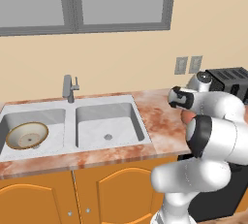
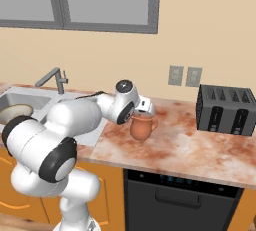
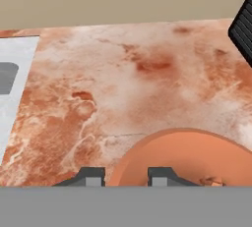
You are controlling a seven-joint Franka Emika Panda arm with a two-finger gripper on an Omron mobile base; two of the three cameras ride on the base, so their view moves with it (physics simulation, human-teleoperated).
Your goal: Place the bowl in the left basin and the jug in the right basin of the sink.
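**Three views over one counter**

Left base view faces the sink [image 1: 72, 121] from behind-left. Right base view looks from behind-right, sharing the sink at its left edge. Hand view sits close above the counter [image 3: 128, 83], looking down.

The jug's [image 3: 187, 159] rim sits right at the gripper [image 3: 126, 176], one fingertip [image 3: 164, 176] inside it. Marbled counter [image 3: 123, 78] stretches beyond.

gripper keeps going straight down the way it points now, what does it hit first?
Most likely the jug. In the hand view the gripper has its fingers straddling the jug's near rim, pointing down at it. Below that lies the marble countertop. Depth to the rim is unclear.
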